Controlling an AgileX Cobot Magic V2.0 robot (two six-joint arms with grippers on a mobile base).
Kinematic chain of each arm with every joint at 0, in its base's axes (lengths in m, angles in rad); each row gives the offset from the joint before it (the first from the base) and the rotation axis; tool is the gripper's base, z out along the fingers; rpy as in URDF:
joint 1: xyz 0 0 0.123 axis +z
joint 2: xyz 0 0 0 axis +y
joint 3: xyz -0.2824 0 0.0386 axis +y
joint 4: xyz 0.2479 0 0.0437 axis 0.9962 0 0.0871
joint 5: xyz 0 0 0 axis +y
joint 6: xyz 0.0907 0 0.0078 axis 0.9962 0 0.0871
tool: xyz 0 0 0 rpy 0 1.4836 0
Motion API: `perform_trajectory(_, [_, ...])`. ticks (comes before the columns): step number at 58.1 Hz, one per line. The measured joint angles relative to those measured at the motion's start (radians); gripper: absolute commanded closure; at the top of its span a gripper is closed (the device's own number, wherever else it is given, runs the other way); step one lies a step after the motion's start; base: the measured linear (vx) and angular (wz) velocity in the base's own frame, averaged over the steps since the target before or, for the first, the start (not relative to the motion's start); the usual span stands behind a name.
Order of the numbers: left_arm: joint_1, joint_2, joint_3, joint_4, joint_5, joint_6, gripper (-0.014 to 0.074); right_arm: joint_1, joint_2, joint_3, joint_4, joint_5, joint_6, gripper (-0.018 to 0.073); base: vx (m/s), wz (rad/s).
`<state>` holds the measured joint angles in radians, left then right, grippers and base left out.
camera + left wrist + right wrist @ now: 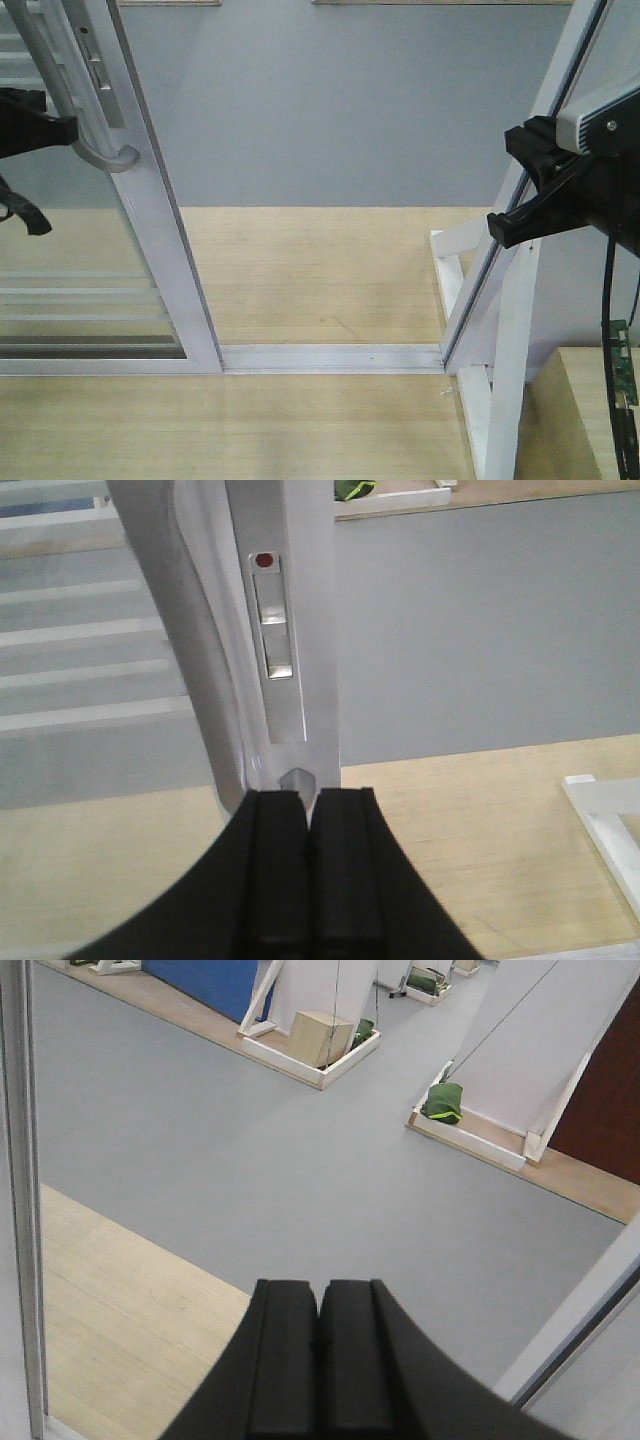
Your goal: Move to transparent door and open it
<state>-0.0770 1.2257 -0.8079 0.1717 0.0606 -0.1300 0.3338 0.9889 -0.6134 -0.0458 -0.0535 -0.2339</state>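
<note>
Half or more of the doorway already clear: transparent door [150,215] slid to the left of the front view, bare sill track [330,356] exposed between its upright and the fixed white panel [520,200] at right. Curved pull handle [95,120] and lock plate [272,630] right at the left gripper [308,825], fingers pressed together just below the handle's foot, gripping nothing visible. Right gripper [320,1325] also closed and empty, aimed through the opening at grey floor [300,1170]. Remaining, at a guess: little beyond any final widening.
</note>
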Motion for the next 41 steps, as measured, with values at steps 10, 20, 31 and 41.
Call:
perform_trajectory(10, [0.0,-0.242,0.139,0.015,0.059,0.0,0.0596,0.0,-0.102,0.0,0.029,0.078,0.002,0.0564,0.0,0.0])
perform_trajectory(20, [0.0,-0.464,0.241,0.017,0.127,0.0,0.0596,0.0,-0.276,0.0,0.046,0.256,0.003,0.0563,0.0,0.0])
perform_trajectory(31, [0.0,-0.684,0.344,-0.01,0.229,0.0,0.0596,0.0,-0.491,0.0,0.046,0.457,0.003,0.0563,0.0,0.0])
perform_trajectory(41, [0.0,-0.867,0.449,-0.124,0.319,0.015,0.0596,0.0,-0.668,0.056,0.025,0.528,0.013,0.0563,0.0,0.0])
